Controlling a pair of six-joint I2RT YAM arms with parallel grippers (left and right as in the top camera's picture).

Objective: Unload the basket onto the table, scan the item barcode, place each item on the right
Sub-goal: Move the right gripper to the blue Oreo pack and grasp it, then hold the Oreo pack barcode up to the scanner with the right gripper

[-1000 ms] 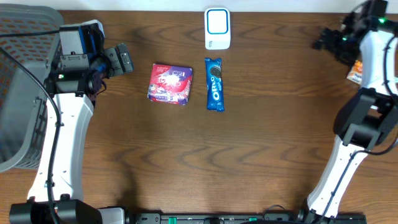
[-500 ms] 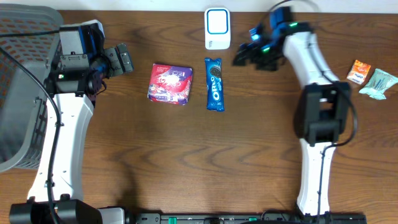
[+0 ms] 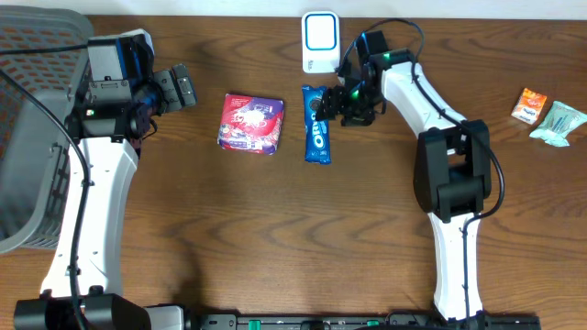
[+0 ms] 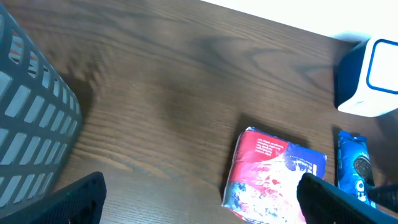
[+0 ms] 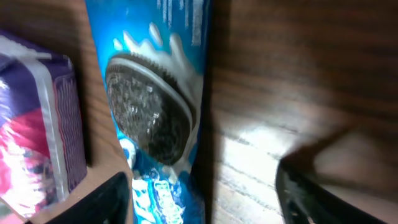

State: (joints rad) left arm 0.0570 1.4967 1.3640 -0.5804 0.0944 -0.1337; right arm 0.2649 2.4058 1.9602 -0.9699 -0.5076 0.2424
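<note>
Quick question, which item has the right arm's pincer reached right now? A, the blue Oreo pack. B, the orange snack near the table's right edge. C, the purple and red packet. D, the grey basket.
A: seen from overhead, the right pincer is at the upper end of the Oreo pack, and its wrist camera shows the pack's cookie picture close up, with the fingers spread apart.

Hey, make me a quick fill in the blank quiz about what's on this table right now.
The blue pack is printed with the brand name ____.
The grey basket stands on the robot's ____ side.
The gripper at the blue pack belongs to the robot's ____ arm.
Missing words: Oreo, left, right.
</note>
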